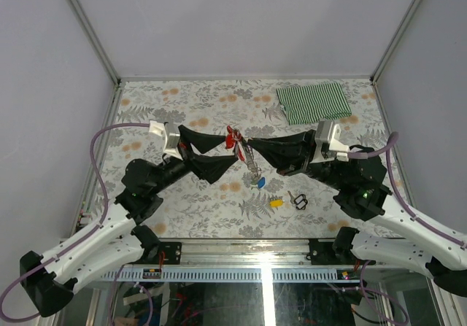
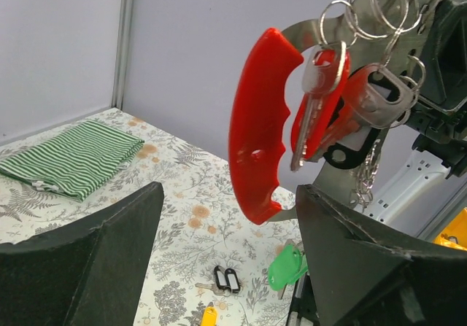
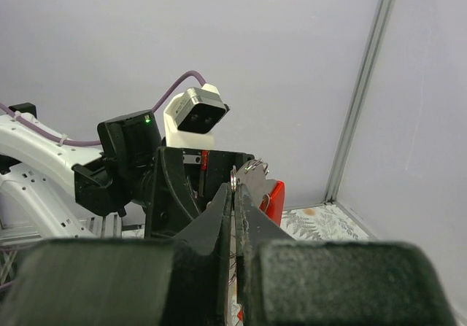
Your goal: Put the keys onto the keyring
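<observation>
The right end effector point(image 3: 233, 195) is pinched tight on a thin metal ring at the top of the keyring point(image 2: 259, 122), holding it in the air above the table point(image 1: 182, 100). The left end effector point(image 2: 230, 191) stands wide, one finger on either side of the red clip, apparently touching neither face.

That thin pinch looks like the weak point. If the left fingers close off-centre they could push the clip, twist the ring out of the right grip and drop everything. The swinging chain point(image 2: 368, 184) could also snag.

The clip hangs with its long axis near vertical, rings up and chain trailing down.

On the table below lie a yellow key point(image 1: 276, 202) and a black loop point(image 1: 298, 199). Whether the blue key point(image 1: 261, 182) lies there or hangs from the chain, I cannot tell.
</observation>
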`<state>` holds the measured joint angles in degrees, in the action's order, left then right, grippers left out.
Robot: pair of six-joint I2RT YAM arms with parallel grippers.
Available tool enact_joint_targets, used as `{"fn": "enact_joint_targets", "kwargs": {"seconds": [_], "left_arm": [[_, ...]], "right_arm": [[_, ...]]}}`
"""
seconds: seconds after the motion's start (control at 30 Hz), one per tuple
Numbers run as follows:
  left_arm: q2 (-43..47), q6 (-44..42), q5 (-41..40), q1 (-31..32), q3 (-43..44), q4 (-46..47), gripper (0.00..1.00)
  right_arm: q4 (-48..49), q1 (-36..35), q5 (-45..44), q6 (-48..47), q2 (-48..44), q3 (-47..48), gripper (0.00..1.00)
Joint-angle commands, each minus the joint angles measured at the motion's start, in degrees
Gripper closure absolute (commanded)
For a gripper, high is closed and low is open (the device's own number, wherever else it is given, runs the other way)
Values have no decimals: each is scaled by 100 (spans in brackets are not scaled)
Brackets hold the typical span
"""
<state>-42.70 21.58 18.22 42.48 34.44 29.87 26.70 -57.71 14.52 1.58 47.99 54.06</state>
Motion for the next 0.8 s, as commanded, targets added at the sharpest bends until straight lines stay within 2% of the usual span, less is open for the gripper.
{"fn": "enact_joint_targets", "kwargs": {"seconds": [0.0, 0.3, 0.57, 0.67, 0.77], "left_arm": [[-60, -147, -133, 98, 194, 582, 25], [-248, -217, -558, 325, 272, 667, 26], [-472, -453, -1119, 533, 404, 548, 33], [-532, -504, -1196, 593, 456, 540, 40], [-571, -539, -1181, 621, 539, 497, 52]], "right_arm": [[631, -27, -221, -2, 10, 65, 100], [628, -26, -240, 62, 62, 44, 100], [644, -26, -180, 135, 103, 47, 100], [639, -30, -144, 145, 106, 28, 100], [584, -34, -88, 70, 76, 8, 100]]}}
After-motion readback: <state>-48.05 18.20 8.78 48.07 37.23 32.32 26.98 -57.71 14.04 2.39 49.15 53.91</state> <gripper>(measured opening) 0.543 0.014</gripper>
